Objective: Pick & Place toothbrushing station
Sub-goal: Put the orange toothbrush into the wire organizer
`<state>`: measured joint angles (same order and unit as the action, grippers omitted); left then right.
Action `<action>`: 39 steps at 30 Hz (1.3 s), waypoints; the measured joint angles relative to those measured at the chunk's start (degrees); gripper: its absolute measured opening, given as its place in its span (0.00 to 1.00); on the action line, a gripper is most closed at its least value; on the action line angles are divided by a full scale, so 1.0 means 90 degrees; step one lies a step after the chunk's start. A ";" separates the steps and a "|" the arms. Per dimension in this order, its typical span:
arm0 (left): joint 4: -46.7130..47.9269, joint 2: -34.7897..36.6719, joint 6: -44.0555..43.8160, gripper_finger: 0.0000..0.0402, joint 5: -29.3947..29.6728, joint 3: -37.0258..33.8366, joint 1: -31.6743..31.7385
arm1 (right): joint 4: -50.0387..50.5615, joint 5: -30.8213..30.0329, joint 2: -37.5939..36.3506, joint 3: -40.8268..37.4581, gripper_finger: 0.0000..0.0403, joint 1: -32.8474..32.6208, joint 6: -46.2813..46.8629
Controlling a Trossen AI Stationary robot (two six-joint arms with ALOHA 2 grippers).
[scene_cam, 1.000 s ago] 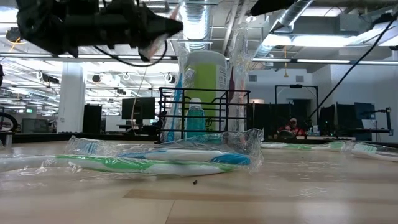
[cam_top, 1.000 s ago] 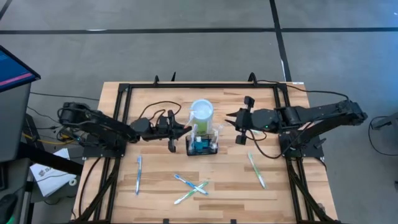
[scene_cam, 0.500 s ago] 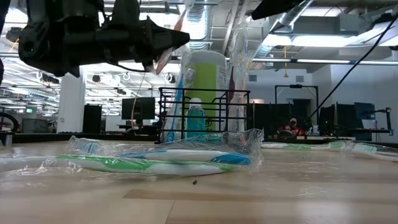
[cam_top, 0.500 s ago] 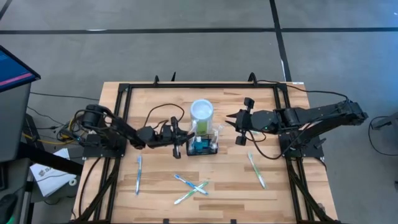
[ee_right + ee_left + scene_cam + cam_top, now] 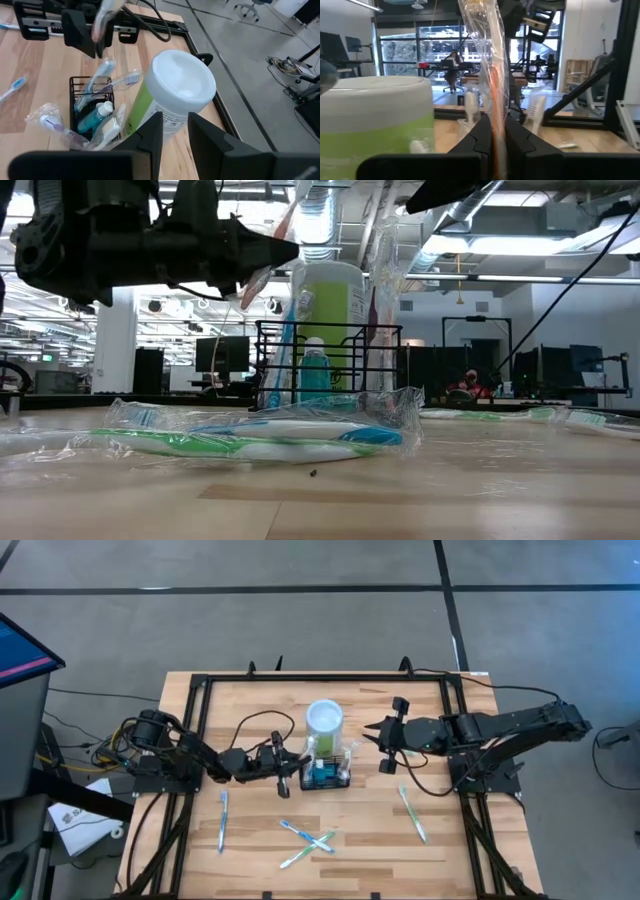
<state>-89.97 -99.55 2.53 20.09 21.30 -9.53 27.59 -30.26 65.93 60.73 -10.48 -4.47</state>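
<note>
The toothbrushing station, a black wire caddy, stands mid-table on its base and holds several toothbrushes and a blue bottle. Just behind it stands a lime-green cup. My left gripper hovers just left of the caddy. It is shut on a plastic-wrapped toothbrush. My right gripper hangs open, high up to the right of the cup, and touches nothing. My left gripper pinches the wrapped toothbrush between its two fingers, partway along its length. The fingers come about level from the table's left and lie across it. The toothbrush stands nearly upright, most of it above the fingers, clear of the table and the caddy.
Loose wrapped toothbrushes lie on the near half of the table: one at the left, a crossed pair in the middle, one at the right. A black frame rail runs along the table's far edge and sides.
My left gripper has sunk and moved a little toward the table's near edge, beside the caddy's left side. It has kept shut on the wrapped toothbrush, which stays upright.
</note>
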 joint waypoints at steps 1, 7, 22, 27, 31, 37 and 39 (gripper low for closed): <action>0.0000 0.0000 0.0002 0.02 -0.0038 0.0000 -0.0040 | 0.0000 0.0000 0.0000 0.0000 0.20 0.0000 0.0000; 0.0000 0.0000 0.0179 0.02 -0.0322 0.0121 -0.0291 | -0.0027 0.0000 0.0000 0.0000 0.20 0.0000 0.0000; 0.0004 -0.0816 0.0352 0.02 -0.0605 0.0817 -0.0150 | -0.0172 0.0023 0.0000 0.0005 0.20 0.0000 0.0002; -0.0031 -0.1126 0.0343 0.03 -0.0608 0.0995 -0.0115 | -0.0168 0.0024 0.0002 0.0005 0.20 -0.0007 0.0002; -0.0027 -0.1112 0.0498 0.03 -0.0605 0.0982 -0.0115 | -0.0167 0.0024 0.0002 0.0005 0.20 -0.0005 -0.0002; -0.0016 -0.1091 0.0750 0.03 -0.0571 0.0927 -0.0115 | -0.0165 0.0029 0.0000 0.0005 0.20 -0.0005 0.0000; 0.0018 -0.1117 0.0741 0.03 -0.0494 0.0843 -0.0085 | -0.0165 0.0034 0.0000 0.0005 0.20 -0.0005 0.0000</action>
<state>-89.81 -109.60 9.20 15.64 28.89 -10.30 26.11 -29.96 65.93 60.77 -10.52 -4.47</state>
